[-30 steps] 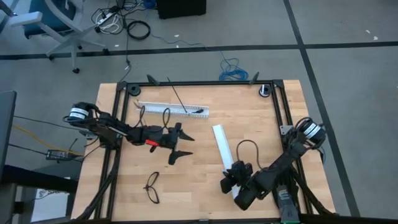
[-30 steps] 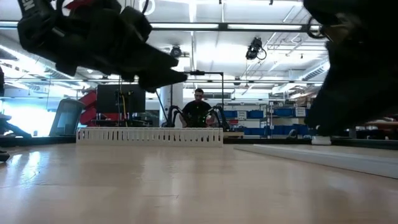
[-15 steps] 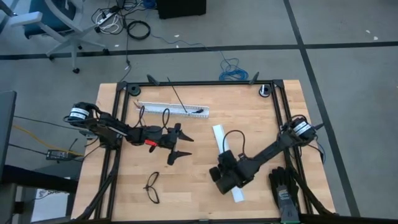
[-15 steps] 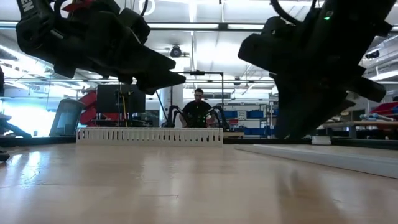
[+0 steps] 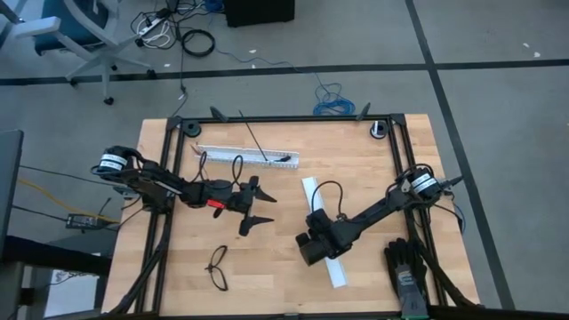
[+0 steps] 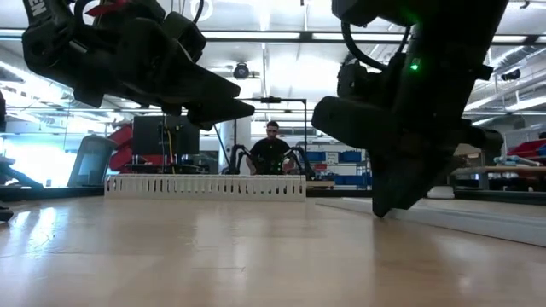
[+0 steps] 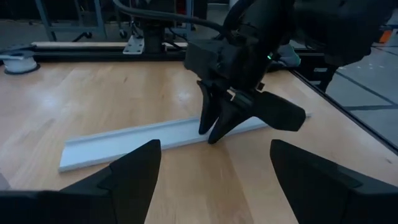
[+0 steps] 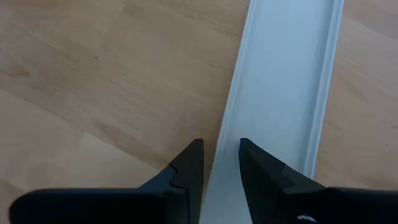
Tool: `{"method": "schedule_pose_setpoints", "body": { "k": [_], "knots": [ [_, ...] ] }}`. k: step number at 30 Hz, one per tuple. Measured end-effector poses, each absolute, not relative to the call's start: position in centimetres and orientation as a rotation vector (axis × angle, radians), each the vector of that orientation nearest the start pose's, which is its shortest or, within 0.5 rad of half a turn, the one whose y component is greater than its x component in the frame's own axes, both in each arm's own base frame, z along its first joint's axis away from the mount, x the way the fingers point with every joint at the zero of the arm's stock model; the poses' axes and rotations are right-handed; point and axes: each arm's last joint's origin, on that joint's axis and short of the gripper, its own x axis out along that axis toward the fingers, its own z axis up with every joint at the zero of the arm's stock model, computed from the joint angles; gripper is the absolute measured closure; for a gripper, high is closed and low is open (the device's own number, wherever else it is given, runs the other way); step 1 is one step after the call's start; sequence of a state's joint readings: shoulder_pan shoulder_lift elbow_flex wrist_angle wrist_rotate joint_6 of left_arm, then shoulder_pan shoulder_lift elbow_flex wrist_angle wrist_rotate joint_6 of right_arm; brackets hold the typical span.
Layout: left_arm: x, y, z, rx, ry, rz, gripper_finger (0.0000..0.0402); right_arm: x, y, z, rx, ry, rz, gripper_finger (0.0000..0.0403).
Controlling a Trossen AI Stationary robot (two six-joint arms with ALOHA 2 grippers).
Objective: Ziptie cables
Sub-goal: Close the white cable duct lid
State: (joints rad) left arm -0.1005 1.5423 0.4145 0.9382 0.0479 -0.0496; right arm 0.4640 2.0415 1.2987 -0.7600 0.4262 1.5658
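Right wrist view: my right gripper (image 8: 215, 163) straddles one raised edge of the white strip (image 8: 286, 81), fingers narrowly parted, gripping nothing; the left gripper (image 5: 252, 205) waits wide open. The strip's edge lies between my right fingers, so I should close on it

right tool (image 8: 215, 163) above strip edge | fingers (image 8: 186, 163) narrowly parted, straddling one raised long edge | white strip (image 8: 292, 81) flat on wooden counter (image 8: 106, 74), running away from tool | bare wood either side
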Motion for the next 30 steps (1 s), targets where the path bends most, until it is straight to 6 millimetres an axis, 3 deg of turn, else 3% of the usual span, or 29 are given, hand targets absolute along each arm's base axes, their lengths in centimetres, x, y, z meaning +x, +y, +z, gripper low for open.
{"method": "schedule_pose_setpoints", "body": {
  "k": [6, 16, 22, 30],
  "knots": [
    [26.5, -2.8, 15.5, -0.007, 0.179, -0.145, 0.0088, 33.3, 15.3, 12.8, 0.668, 0.955, -0.931, 0.0392],
    [26.6, -2.8, 15.5, -0.026, 0.178, -0.143, 0.0088, 32.9, 15.4, 14.7, 0.592, 0.881, -0.892, 0.0402],
    [26.6, -2.6, 15.5, 0.052, 0.168, -0.066, 0.0088, 32.4, 15.7, 16.5, 0.563, 0.792, -0.872, 0.0402],
    [26.6, -2.6, 15.4, 0.077, 0.179, -0.096, 0.0088, 31.9, 15.9, 18.2, 0.526, 0.705, -0.850, 0.0403]
  ]
}}
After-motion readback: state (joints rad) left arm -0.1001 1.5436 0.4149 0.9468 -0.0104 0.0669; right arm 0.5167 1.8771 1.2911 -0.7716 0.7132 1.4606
